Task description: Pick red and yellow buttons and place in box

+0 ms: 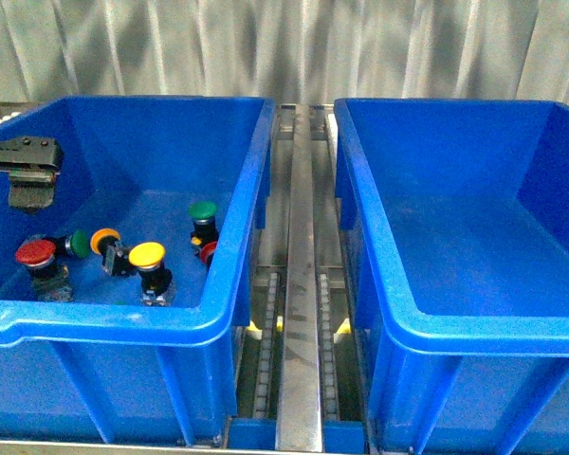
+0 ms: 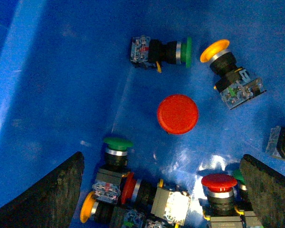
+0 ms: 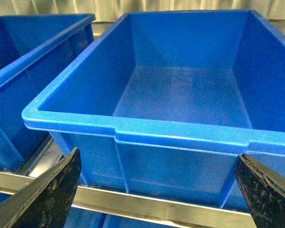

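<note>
Left wrist view: the left claw [image 2: 161, 159] hangs wide open and empty above the buttons on the floor of the left box [image 1: 237, 318]. 1 red button [image 2: 177, 114] stands cap-up just beyond the fingers. A second red button [image 2: 218, 183] sits close to 1 finger, and a yellow button [image 2: 217, 52] lies on its side further off, beside a green switch [image 2: 180, 51].

The step in hand looks like the approach for a pick, with nothing grasped yet. The next move calls for centring on 1 red cap, lowering, and closing on it without catching the green neighbours. The right claw [image 3: 159, 156], also spread wide and holding nothing, faces the bare right box [image 3: 133, 130].
</note>
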You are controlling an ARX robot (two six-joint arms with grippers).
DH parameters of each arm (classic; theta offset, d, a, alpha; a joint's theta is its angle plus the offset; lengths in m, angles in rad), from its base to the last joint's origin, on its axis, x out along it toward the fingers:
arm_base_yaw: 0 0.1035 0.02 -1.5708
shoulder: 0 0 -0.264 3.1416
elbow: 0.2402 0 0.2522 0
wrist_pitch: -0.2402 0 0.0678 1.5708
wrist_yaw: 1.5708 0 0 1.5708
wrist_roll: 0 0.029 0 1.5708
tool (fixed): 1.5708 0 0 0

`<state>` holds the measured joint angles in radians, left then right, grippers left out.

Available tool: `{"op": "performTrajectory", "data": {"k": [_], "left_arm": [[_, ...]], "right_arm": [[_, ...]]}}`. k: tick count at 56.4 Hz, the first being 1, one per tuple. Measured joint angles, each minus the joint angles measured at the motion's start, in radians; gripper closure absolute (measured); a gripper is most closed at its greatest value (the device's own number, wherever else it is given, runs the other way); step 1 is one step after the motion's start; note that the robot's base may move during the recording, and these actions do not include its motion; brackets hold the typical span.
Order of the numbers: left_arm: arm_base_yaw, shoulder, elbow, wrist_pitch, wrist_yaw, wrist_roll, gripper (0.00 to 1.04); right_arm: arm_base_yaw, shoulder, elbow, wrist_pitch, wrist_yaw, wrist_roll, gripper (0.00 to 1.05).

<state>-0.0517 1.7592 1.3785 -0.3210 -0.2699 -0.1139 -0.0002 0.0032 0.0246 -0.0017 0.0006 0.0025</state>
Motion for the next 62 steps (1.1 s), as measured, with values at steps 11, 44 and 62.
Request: {"op": "performTrajectory", "data": {"k": [11,44,62], "left_arm": [[0.002,0.062,0.035,0.011,-0.010,0.008,0.08],[0.012,0.211,0.108,0.026,0.010,0.013,0.08],[0.015,0.267,0.146,0.034,0.014,0.011,0.08]], "right_arm": [[0.000,0.000,0.000,0.000,0.000,0.000,0.07],[0.000,0.000,0.000,0.000,0.000,0.000,0.07],[0.000,0.000,0.000,0.000,0.000,0.000,0.07]]}}
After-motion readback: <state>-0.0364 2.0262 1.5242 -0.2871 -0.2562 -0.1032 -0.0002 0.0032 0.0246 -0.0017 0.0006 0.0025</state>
